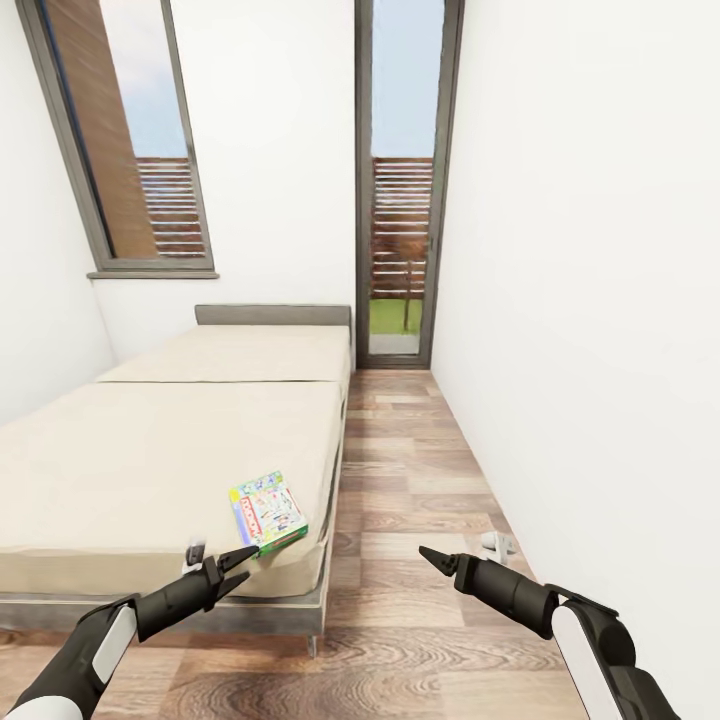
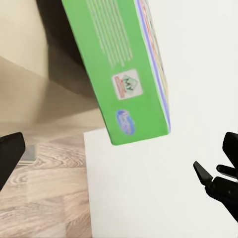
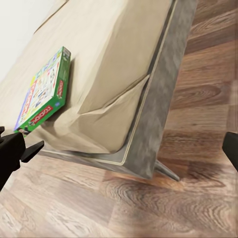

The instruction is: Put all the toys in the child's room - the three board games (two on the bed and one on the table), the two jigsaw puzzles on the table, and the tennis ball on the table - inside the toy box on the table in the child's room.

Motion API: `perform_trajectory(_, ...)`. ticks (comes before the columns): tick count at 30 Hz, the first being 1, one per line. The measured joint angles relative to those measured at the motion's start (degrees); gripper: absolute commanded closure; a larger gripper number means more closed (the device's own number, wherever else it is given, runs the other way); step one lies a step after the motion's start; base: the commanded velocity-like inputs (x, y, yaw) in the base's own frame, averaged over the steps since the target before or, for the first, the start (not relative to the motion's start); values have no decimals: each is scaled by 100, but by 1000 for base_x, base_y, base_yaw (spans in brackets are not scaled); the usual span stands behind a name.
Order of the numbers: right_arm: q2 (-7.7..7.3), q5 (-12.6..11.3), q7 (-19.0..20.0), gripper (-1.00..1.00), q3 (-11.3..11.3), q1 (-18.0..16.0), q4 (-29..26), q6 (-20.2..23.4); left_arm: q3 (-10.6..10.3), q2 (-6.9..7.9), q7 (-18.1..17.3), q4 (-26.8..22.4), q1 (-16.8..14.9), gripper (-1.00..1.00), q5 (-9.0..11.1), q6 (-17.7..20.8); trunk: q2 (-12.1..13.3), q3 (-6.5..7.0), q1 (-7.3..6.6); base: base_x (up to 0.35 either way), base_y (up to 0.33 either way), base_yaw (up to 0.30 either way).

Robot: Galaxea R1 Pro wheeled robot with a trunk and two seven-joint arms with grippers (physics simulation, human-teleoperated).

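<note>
One board game point(image 1: 268, 512), a flat box with a green side and a colourful printed top, lies near the front right corner of the bed point(image 1: 150, 460). My left gripper point(image 1: 222, 556) is open just in front of that corner, a little short of the box. The left wrist view shows the box's green edge point(image 2: 129, 74) close ahead, with nothing between the open fingers. My right gripper point(image 1: 432, 556) hovers open over the floor to the right of the bed. The box point(image 3: 42, 94) and the bed corner also appear in the right wrist view. The table, toy box, jigsaw puzzles and tennis ball are out of view.
A strip of wood plank floor point(image 1: 410, 470) runs between the bed's grey frame point(image 1: 325, 590) and the white wall point(image 1: 600, 350) on the right. The small white object point(image 1: 497, 543) seen against the floor by that wall is part of my right arm. A window point(image 1: 130, 150) and a glass door point(image 1: 400, 200) are at the far end.
</note>
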Motion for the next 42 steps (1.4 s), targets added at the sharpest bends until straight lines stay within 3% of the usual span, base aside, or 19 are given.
perform_trajectory(26,-3,0,1,-100,0,0,1,-1,10,-1,-1,-1,0,-100,-3,0,0,0,0,0,-12,0)
perform_trajectory(42,0,-3,1,-100,0,2,1,-1,35,1,-1,-1,0,-100,-2,-8,0,0,0,0,-99,0)
